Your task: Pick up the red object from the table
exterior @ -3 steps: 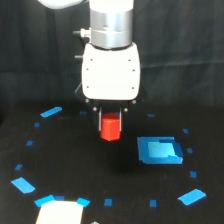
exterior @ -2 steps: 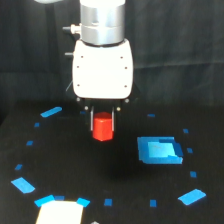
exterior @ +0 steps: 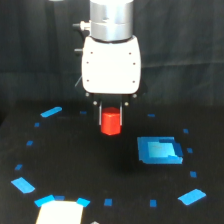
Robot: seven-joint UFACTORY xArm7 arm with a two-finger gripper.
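Note:
The red object (exterior: 110,122), a small bright red-orange block, hangs between the dark fingers of my gripper (exterior: 110,116), which is shut on it. It is held clear above the black table (exterior: 100,170). The white gripper body and the silver wrist rise straight above it in the middle of the exterior view. The block's upper part is visible between the fingers.
A bright blue rectangle (exterior: 160,150) lies on the table to the exterior view's right of the block. Small blue tape marks (exterior: 51,111) ring the surface. A pale patch (exterior: 59,212) sits at the bottom left edge. A dark curtain forms the backdrop.
The arm has risen with the red object in its fingers and drifted slightly toward the exterior view's right. The block now hangs higher above the table.

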